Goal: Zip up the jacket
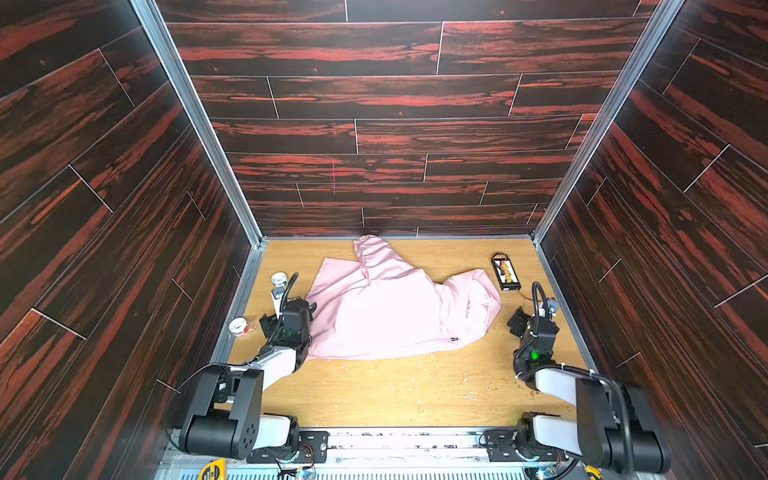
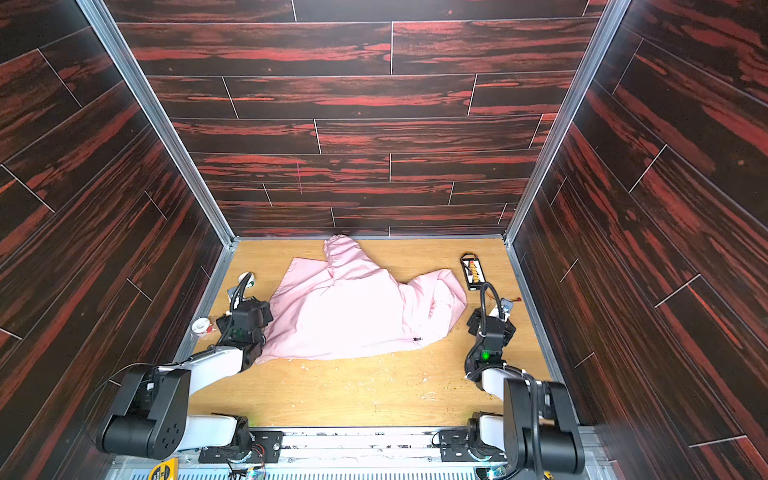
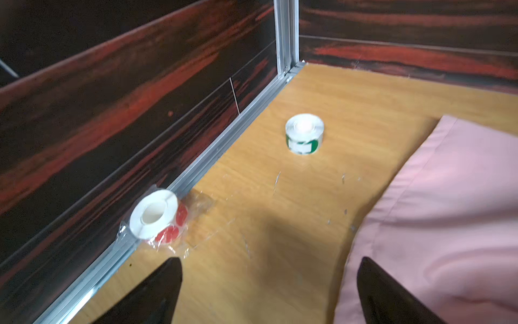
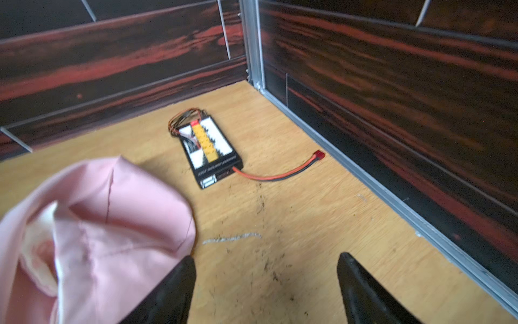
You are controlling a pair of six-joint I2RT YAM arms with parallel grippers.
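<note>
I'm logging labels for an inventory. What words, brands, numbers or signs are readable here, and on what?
Nothing reads clearly.
Red-printed sticker roll: red marks, blurred.
Green label roll: white patch, no legible text.
Black board: white lettering along its edge, blurred.
Dark logo on the jacket: too small.

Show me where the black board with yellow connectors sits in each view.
In a top view: black board far right, just past the pink jacket.
In a top view: same far-right spot.
Left wrist: not in it.
Right wrist: mid-picture, beyond the jacket's edge.
Shared landmark: the pink jacket, in all four.
</note>
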